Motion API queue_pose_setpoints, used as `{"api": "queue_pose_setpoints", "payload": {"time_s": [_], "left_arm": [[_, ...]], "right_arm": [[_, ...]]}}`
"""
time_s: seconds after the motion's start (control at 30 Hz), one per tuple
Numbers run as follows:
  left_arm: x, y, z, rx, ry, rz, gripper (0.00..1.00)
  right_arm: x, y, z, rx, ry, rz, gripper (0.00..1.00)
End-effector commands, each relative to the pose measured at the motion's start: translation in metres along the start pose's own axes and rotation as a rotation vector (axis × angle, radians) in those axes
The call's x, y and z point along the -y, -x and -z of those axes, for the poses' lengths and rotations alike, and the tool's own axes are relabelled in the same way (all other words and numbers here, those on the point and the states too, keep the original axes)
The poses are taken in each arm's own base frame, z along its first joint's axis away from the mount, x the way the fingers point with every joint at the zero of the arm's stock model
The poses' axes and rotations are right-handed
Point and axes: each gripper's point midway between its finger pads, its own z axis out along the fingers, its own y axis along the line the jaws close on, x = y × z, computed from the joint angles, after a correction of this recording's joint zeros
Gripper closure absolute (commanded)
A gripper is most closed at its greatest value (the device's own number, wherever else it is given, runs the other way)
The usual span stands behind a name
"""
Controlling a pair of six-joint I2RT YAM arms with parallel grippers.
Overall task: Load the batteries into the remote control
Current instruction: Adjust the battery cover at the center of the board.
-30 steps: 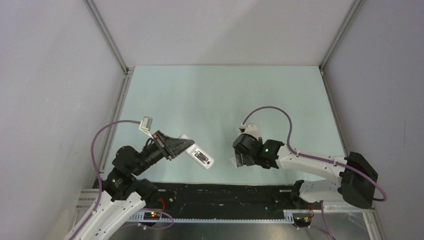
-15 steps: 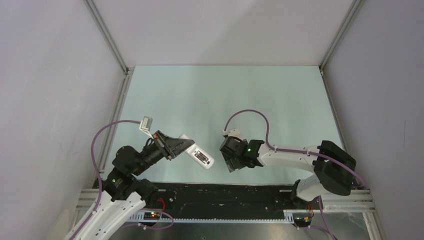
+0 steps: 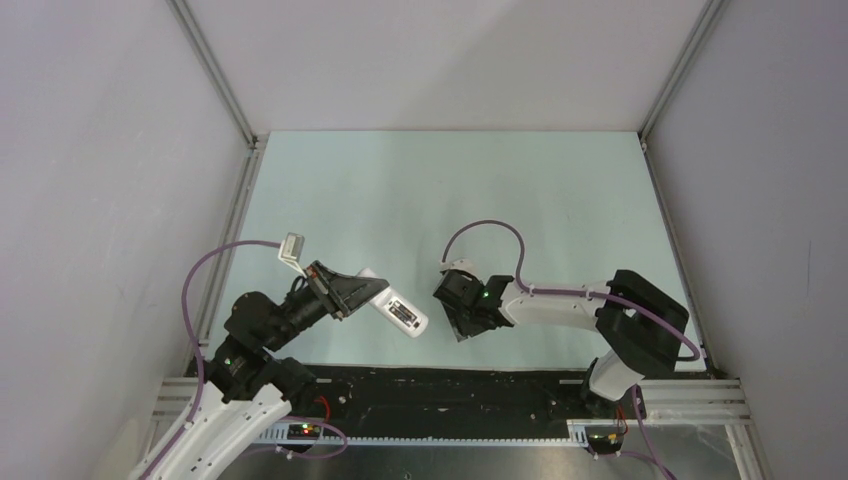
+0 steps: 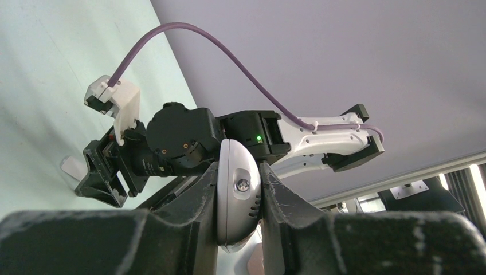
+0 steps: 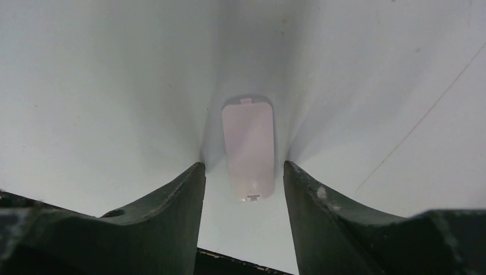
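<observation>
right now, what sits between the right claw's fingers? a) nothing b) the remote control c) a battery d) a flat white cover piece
d: in the right wrist view the flat white cover piece lies between the fingers of the open right claw; the left claw holds the remote control.
</observation>
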Motion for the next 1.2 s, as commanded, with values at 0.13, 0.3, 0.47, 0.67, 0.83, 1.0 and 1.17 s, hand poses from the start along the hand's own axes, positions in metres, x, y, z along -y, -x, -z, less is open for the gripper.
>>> {"api": "queue_pose_setpoints", "payload": {"time_s": [0.13,0.3,0.47,0.67,0.83,1.0,1.17], "left_arm": [[0.021,0.011,0.004,0.038,-0.055,-0.015,0.99],[0.022,0.011,0.004,0.034,-0.055,-0.014,0.99],[0.021,0.01,0.003,0.032,-0.051,-0.012,0.99],[0.02,0.01,0.002,0.026,-0.047,-0.007,0.99],[0.022,0.01,0.002,0.026,-0.051,-0.011,0.99],[0.021,0.009,0.001,0.024,-0.046,-0.008,0.99],[0.021,0.01,0.001,0.024,-0.047,-0.012,0.99]], "right_arm": [[-0.009,-0.001,-0.007,-0.032,0.024,-0.008,0.47],[-0.006,-0.01,-0.005,-0.058,-0.001,-0.015,0.48],[0.001,-0.018,-0.001,-0.068,-0.019,-0.031,0.47],[0.007,-0.021,0.001,-0.071,-0.033,-0.043,0.49],[0.009,-0.023,0.001,-0.075,-0.039,-0.056,0.51],[0.008,-0.023,-0.002,-0.073,-0.027,-0.053,0.54],[0.008,-0.024,-0.006,-0.08,-0.029,-0.053,0.58]]}}
